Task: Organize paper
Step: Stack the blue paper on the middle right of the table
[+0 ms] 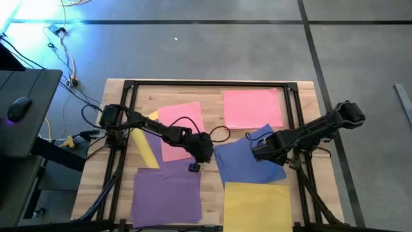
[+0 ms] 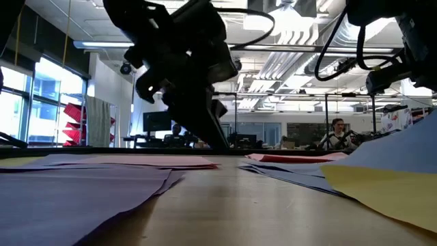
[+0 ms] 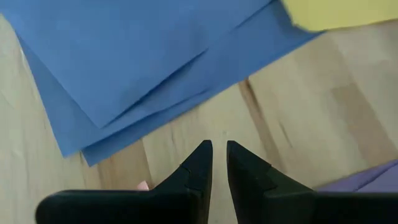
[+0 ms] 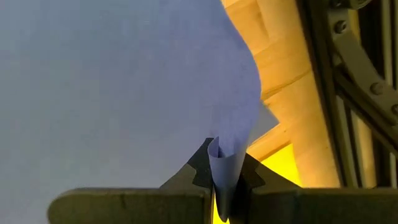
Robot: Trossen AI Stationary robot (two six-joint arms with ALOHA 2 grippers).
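The right gripper [image 4: 225, 177] pinches a blue sheet [image 1: 248, 161] by its edge, likely to drag it clear of the yellow sheet [image 1: 256, 206] just beside it. The left gripper [image 3: 217, 163], fingers nearly together and empty, hovers beside that blue sheet.

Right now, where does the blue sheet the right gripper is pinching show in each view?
High view: blue sheet, centre-right, under the right gripper.
Low view: pale raised sheet at the right edge.
Left wrist view: fills the upper part.
Right wrist view: fills the left and middle, pinched.
Shared landmark: yellow sheet beside it.
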